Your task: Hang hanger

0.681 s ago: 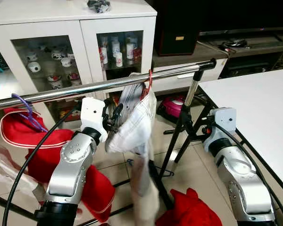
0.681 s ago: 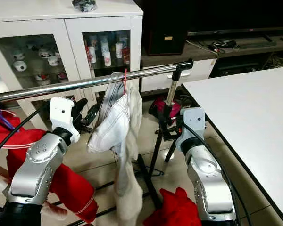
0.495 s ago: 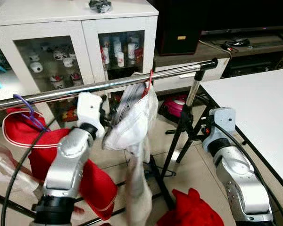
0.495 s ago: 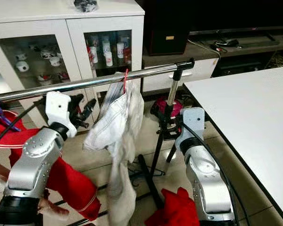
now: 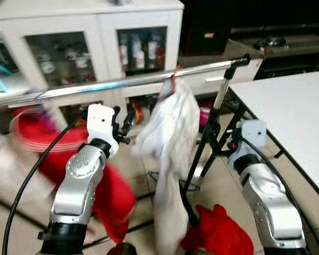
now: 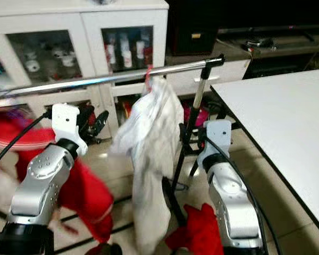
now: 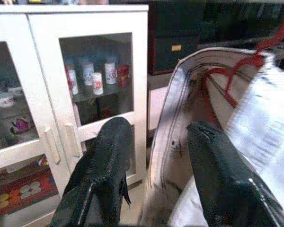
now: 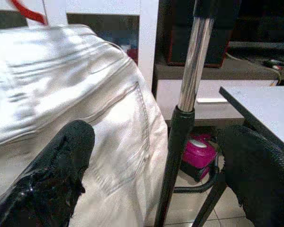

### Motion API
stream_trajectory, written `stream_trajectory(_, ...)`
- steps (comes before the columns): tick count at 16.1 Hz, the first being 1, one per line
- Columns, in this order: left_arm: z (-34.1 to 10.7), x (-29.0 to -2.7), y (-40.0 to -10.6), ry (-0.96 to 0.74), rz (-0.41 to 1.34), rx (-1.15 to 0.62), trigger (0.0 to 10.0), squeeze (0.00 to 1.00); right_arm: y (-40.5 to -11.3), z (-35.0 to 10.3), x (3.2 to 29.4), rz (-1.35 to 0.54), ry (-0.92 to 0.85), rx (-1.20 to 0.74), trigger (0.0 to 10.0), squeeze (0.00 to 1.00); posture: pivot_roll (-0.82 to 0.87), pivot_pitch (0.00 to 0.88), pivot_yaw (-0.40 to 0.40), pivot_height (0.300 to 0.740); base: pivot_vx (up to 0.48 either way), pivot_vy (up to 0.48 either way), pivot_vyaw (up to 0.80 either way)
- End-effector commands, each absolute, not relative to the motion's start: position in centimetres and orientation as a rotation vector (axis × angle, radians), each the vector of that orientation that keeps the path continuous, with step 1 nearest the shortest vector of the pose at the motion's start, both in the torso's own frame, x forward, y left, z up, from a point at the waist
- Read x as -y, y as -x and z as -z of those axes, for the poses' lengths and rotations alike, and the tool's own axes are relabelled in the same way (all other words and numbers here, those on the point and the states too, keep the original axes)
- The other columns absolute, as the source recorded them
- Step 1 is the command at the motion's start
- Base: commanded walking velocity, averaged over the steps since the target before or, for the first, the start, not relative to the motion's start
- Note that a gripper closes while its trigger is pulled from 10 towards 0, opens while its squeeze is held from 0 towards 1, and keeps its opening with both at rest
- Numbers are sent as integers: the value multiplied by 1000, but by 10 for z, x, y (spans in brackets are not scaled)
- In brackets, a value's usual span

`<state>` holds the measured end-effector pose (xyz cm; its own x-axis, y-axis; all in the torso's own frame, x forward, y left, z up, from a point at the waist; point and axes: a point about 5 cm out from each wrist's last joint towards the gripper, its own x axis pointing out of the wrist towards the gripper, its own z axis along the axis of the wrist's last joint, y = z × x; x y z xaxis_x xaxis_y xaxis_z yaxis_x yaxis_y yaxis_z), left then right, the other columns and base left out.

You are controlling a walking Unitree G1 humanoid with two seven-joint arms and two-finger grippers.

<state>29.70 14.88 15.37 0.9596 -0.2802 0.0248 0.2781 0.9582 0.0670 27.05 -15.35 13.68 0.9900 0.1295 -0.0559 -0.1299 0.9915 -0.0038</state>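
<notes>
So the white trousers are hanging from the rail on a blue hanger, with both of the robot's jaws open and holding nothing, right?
Not quite: the hanger is red, not blue, as the left wrist view shows. The rest holds: the white trousers hang from the rail, and the left gripper and right gripper have open jaws holding nothing.

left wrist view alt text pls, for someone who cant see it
The left end effector, its two black fingers spread open and holding nothing, points at white trousers hanging on a red hanger. Behind stands a white cabinet with glass doors and small jars on its shelf.
</notes>
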Motion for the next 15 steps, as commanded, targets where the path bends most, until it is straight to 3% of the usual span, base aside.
stream_trajectory(1, -155, -147, -297, -63, 287, 37, 10000, 0, -273, -141, 157, -114, -4, -48, 10000, 0, -156, 0, 16, 740, -266, 0, 0)
stream_trajectory(5, -156, -150, -301, -79, 277, 48, 10000, 0, -270, -140, 151, -161, 30, -38, 10000, 0, -153, 0, 31, 740, -131, 0, 0)
stream_trajectory(12, -156, -153, -294, -84, 274, 50, 10000, 0, -266, -154, 133, -305, -75, 37, 10000, 0, -124, 0, 20, 740, 0, 0, 800)
stream_trajectory(15, -158, -152, -294, -103, 266, 56, 10000, 0, -265, -143, 125, -364, -61, -33, 10000, 0, -115, 0, 8, 740, 0, 0, 800)
